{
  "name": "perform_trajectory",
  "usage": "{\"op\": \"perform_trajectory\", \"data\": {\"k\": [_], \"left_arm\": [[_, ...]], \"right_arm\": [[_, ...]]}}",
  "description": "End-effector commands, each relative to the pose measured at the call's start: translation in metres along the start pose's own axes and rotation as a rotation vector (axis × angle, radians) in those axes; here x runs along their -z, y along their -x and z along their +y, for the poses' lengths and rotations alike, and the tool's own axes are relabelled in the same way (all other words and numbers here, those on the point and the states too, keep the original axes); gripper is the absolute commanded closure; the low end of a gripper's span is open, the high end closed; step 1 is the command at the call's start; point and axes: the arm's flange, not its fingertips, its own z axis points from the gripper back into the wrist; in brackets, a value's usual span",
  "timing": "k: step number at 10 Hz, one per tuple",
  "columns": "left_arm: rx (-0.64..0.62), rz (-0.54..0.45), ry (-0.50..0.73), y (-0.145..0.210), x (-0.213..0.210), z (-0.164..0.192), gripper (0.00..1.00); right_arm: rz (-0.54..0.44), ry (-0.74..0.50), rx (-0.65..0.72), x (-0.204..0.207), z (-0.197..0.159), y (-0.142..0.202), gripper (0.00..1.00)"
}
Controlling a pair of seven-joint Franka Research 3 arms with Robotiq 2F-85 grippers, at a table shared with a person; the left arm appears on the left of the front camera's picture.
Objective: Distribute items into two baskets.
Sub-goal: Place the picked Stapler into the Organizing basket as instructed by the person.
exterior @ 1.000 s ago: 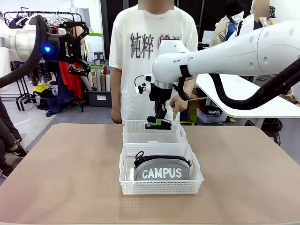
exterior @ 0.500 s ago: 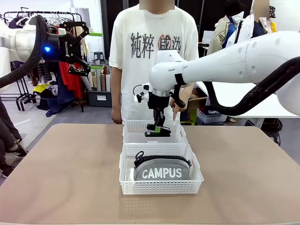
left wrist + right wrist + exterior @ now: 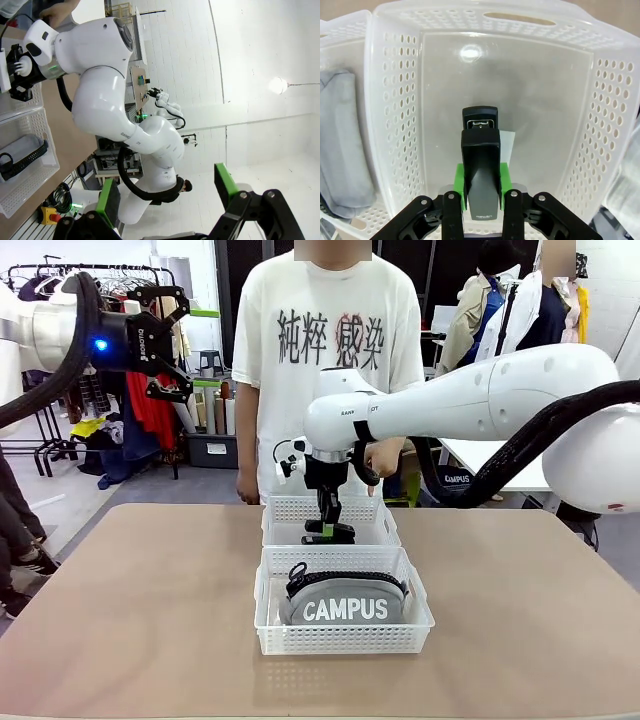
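Now, with the pouch [image 3: 345, 602] lying in the near basket [image 3: 268, 612], the right gripper [image 3: 480, 196], its jaws clamped on the stapler [image 3: 480, 165], hangs inside the far basket [image 3: 607, 125] and should lower until the stapler touches the floor before opening.

Clothes rack [image 3: 60, 280] behind tan table [image 3: 150, 620]

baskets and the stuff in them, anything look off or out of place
Nothing stands out. The CAMPUS pouch lies flat inside the near basket, and the right gripper holds the black stapler squarely between its jaws over the far basket. Both baskets sit straight, touching end to end.
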Motion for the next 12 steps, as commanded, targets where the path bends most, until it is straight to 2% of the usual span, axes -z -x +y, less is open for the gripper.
{"op": "perform_trajectory", "data": {"k": [1,2,3,7,8,12], "left_arm": [[-0.003,-0.005,0.004,0.001,0.0,-0.001,0.0],[-0.003,-0.005,0.004,0.001,0.0,-0.001,0.0],[-0.003,-0.005,0.004,0.001,0.0,-0.001,0.0],[-0.003,-0.005,0.004,0.001,0.0,-0.001,0.0],[-0.003,-0.005,0.004,0.001,0.0,-0.001,0.0],[-0.003,-0.005,0.004,0.001,0.0,-0.001,0.0]], "right_arm": [[0.043,0.026,-0.003,-0.005,-0.014,-0.006,1.0],[0.044,0.029,-0.004,-0.003,-0.014,-0.006,1.0],[0.045,0.03,-0.001,-0.003,-0.015,-0.007,0.86],[0.047,0.045,0.003,-0.003,-0.014,-0.007,0.11],[0.044,0.044,0.004,-0.004,-0.013,-0.007,0.0],[0.006,0.047,0.032,-0.016,-0.012,-0.005,0.0]]}}
